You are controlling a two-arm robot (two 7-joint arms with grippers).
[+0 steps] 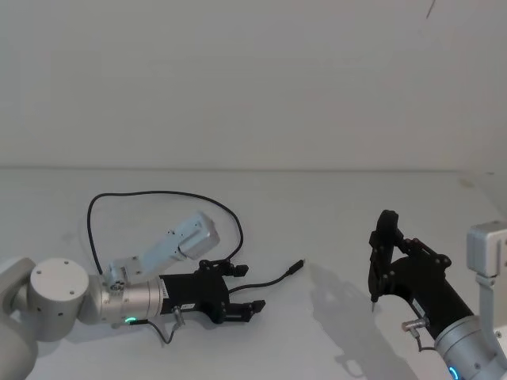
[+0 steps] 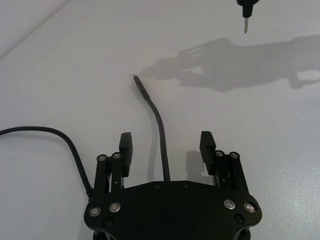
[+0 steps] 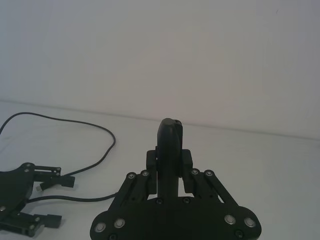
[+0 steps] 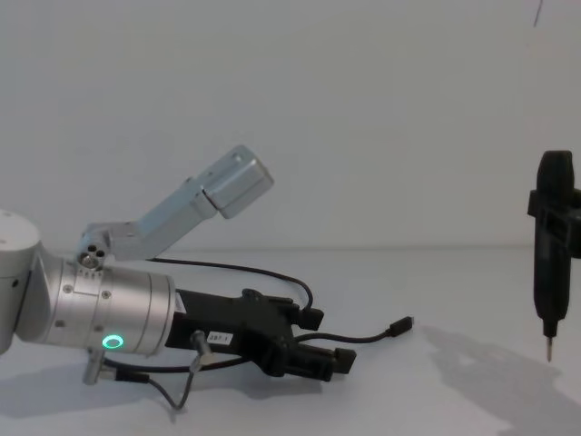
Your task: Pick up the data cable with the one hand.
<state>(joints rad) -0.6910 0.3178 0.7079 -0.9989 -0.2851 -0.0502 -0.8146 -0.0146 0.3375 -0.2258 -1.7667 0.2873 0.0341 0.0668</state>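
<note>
The data cable [image 1: 158,192] is a thin black cord lying in a wide loop on the white table, with one slim plug [image 1: 297,267] pointing right. My left gripper [image 1: 247,289] lies low over the table and is open. In the left wrist view the data cable [image 2: 161,125] runs straight out between the two open fingers [image 2: 126,145] of the left gripper [image 2: 166,137], ending in its plug [image 2: 139,85]. From the chest, the left gripper [image 4: 329,341] straddles the cord [image 4: 372,336]. My right gripper [image 1: 382,269] hovers to the right, shut on a black pen-shaped tool [image 1: 385,237].
A short dark wire with a silver plug [image 4: 195,350] dangles from the left wrist. The pen tool's metal tip [image 4: 548,350] hangs above the table on the right. A white robot part [image 1: 487,253] stands at the far right. The table meets a plain wall at the back.
</note>
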